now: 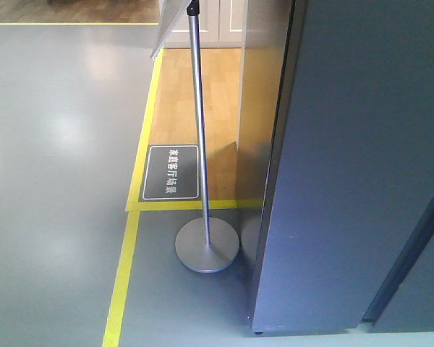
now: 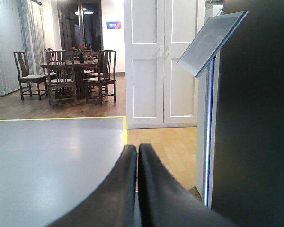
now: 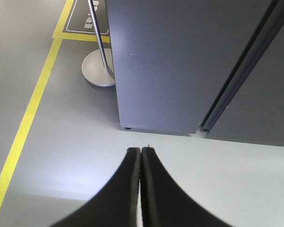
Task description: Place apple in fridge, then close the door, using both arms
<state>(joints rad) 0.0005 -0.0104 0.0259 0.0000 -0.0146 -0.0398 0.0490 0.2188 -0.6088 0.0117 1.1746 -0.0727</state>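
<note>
While both the left gripper and right gripper are pressed together empty, no apple is seen, and nothing risks being bumped.

Only the fingers of each hand show. The left hand has two smooth, matte black fingers that curve and taper toward their tips. The right hand looks the same: black, curved, narrowing, with no markings, screws or cables visible.
</note>
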